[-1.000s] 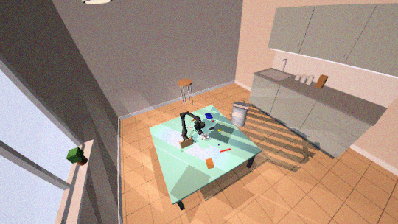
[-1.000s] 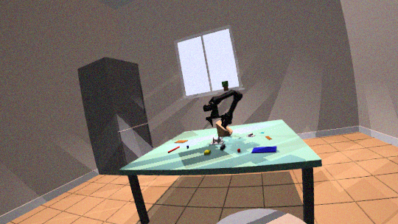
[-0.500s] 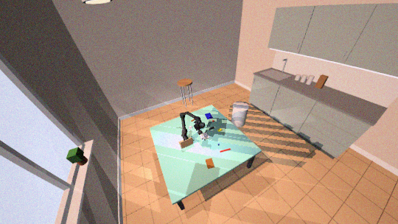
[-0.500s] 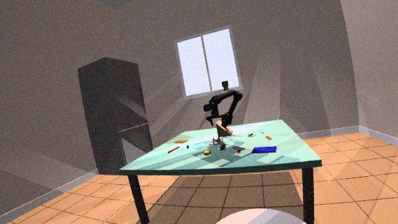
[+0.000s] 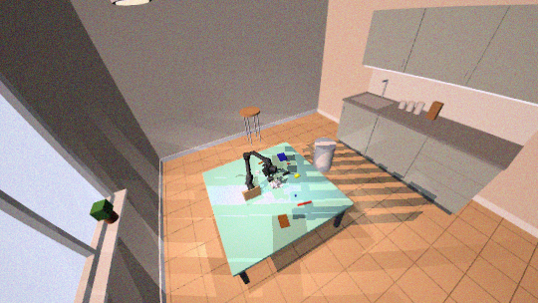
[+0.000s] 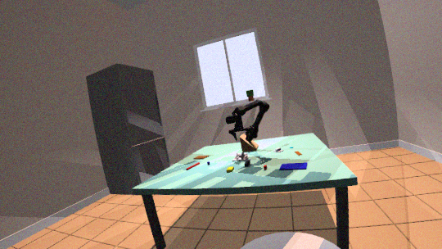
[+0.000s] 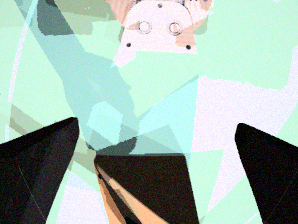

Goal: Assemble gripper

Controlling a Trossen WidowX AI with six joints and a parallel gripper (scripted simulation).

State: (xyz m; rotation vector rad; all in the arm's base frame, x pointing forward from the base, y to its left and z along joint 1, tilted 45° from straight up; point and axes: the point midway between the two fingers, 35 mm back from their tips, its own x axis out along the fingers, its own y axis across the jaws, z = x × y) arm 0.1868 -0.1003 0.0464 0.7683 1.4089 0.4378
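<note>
The white and pinkish gripper assembly (image 5: pixel 275 183) (image 6: pixel 241 156) (image 7: pixel 159 37) stands on the table. In the wrist view its plate-like end shows two ringed round spots and small dark holes, with pinkish parts at both sides. The top edge of that view cuts off the rest, so I cannot tell whether the gear teeth mesh or the housing plate sits level. A small whitish piece (image 6: pixel 278 150) lies apart from it; I cannot tell what it is. My gripper (image 6: pixel 241 138) (image 7: pixel 158 128) is wide open and empty, raised above the table and clear of the assembly.
A tan block (image 5: pixel 251 193) (image 6: pixel 246 143) (image 7: pixel 107 200) stands by the arm's base. A small black object (image 6: pixel 247 163) and a yellow one (image 5: pixel 297 175) (image 6: pixel 230 169) lie near the assembly. A blue plate (image 5: pixel 282 156) (image 6: pixel 293 166) and a red stick (image 5: pixel 304 203) (image 6: pixel 192 166) lie farther off.
</note>
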